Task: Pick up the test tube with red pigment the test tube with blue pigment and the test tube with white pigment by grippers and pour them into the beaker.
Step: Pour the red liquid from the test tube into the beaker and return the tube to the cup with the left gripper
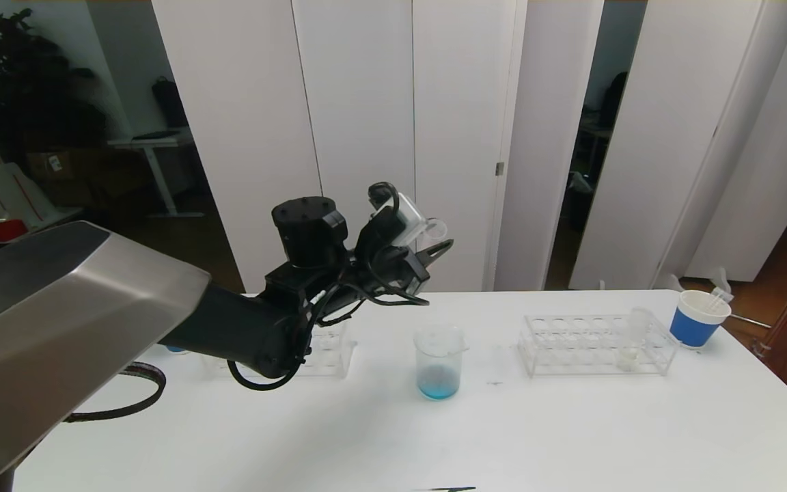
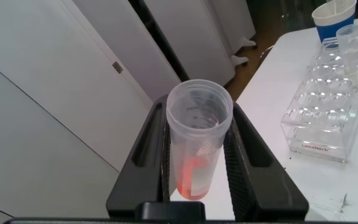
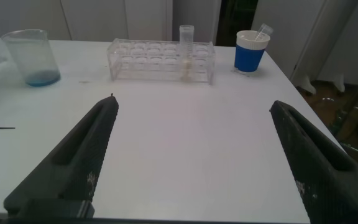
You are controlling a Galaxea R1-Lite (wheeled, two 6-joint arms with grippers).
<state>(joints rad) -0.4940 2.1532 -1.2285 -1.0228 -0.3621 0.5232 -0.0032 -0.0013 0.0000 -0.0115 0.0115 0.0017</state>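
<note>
Red pigment is seen clinging to the inner wall of a clear test tube [image 2: 194,146] clamped between the jaws of the left gripper [image 1: 434,251], which is raised above the tabletop [image 1: 393,430], over and slightly behind the beaker [image 1: 439,361]. In the head view the tube's long axis lies near the horizontal, with its open mouth pointed toward the robot's right, beyond the jaw tips. The beaker stands upright near the middle of the tabletop, with blue pigment at its bottom. To the robot's right, a clear rack [image 1: 597,344] holds the test tube with white pigment [image 3: 186,51] upright near its right end, mouth up, long axis vertical. A blue paper cup [image 1: 698,318] stands just beyond the rack. The right gripper [image 3: 194,155] is held low over the tabletop, its jaws spread wide and grasping nothing.
</note>
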